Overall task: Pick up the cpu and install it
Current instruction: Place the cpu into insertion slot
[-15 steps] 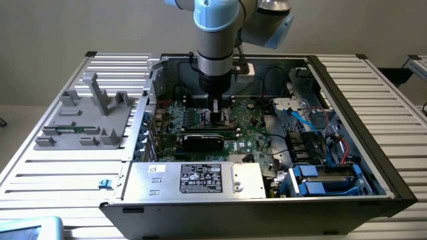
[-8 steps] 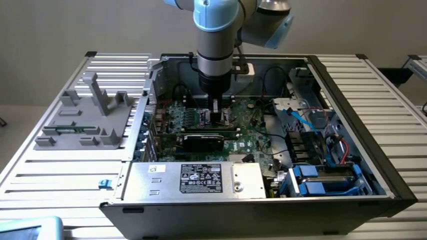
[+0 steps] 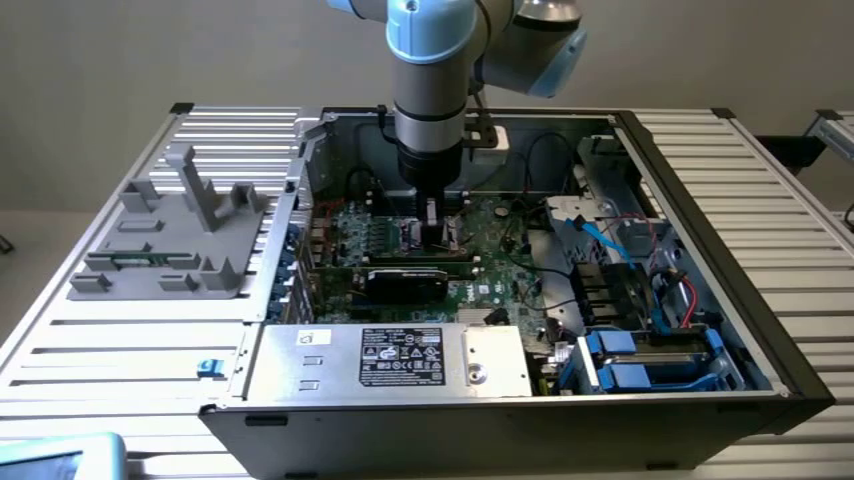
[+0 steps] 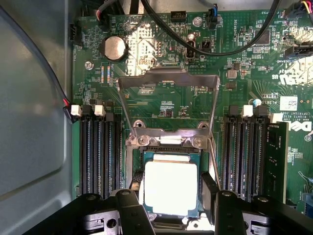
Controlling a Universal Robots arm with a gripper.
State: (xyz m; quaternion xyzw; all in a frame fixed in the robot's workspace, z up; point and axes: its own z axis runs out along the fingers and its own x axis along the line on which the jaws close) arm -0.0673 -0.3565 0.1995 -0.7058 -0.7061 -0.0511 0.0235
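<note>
Wrist view: the gripper's jaws are clamped on the cpu, with 1 black finger against each of 2 opposite edges. The chip's silver top faces the camera (a thin green rim frames it). It lies level over the socket; whether it is seated or just above, I cannot tell. Beyond it, the socket's hinged metal frame stands tilted up and open. 2 banks of memory slots flank the socket on the motherboard, and a coin cell lies further off.

In the exterior view, the arm reaches straight down into the open computer case. The gripper is low at the board, just behind a black card. A grey fixture stands on the table, to the exterior view's left of the case.
</note>
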